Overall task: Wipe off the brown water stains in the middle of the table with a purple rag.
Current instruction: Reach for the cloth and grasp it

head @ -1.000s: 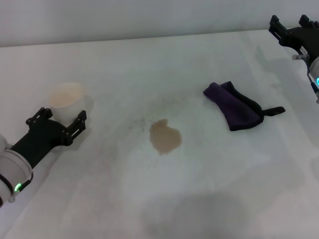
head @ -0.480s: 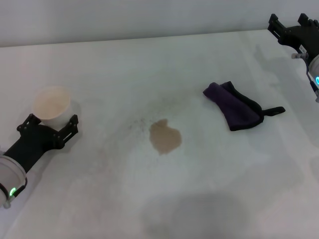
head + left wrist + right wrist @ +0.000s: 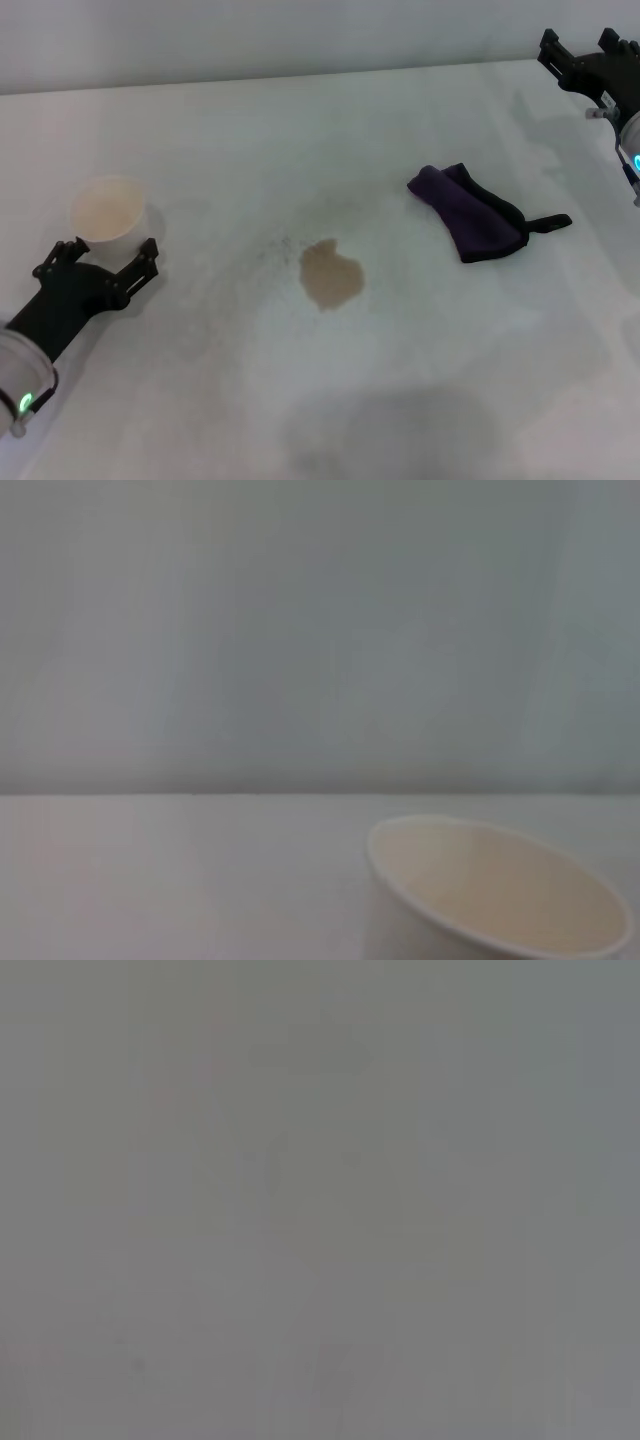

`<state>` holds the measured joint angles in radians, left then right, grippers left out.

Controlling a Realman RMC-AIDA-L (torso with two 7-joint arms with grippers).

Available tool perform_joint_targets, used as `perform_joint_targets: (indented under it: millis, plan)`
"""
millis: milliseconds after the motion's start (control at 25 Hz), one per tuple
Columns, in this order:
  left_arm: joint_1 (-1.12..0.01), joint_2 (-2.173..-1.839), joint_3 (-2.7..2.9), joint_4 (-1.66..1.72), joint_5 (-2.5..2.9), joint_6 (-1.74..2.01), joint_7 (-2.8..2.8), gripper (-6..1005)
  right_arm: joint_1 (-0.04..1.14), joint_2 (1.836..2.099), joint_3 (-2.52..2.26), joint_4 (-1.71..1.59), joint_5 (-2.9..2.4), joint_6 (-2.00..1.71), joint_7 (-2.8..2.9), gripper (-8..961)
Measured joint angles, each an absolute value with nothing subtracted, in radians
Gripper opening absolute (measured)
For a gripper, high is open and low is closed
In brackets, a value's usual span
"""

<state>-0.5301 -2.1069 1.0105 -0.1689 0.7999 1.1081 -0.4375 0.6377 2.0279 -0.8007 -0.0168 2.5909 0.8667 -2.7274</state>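
Layout on the table [image 3: 300,120]

The brown water stains [image 3: 330,274] sit near the middle of the table, with faint specks just to their left and behind. The purple rag [image 3: 470,215] lies to the right of the stains and a little farther back, apart from them, its loop tab trailing toward the right edge. A paper cup [image 3: 107,208] stands far to the left, well apart from the stains. The left gripper [image 3: 98,262] is just in front of the cup, seemingly not touching it, fingers spread. The right gripper [image 3: 582,52] hangs over the far right corner, behind the rag.
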Motion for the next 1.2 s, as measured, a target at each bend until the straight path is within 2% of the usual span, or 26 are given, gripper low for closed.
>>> perform_joint_targets:
  millis: [480,760,1000,1200]
  plan:
    - [-0.411,-2.104,0.993,-0.189,0.799,1.275,-0.436,891,0.647,2.027,-0.818,-0.020,2.580,0.857,-2.640,725]
    - [-0.343,-2.097,0.880,-0.188,0.793,1.326,-0.432,887,0.650,2.018,-1.115,-0.177,2.453,0.708,-2.382,721]
    - [-0.303,-2.091,0.820,-0.138,0.744,1.315,-0.429,887,0.642,1.990,-1.410,-0.428,2.245,0.505,-2.022,718]
    - [-0.304,-2.086,0.819,-0.117,0.686,1.305,-0.427,888,0.658,1.957,-1.481,-0.612,1.787,0.493,-1.567,715]
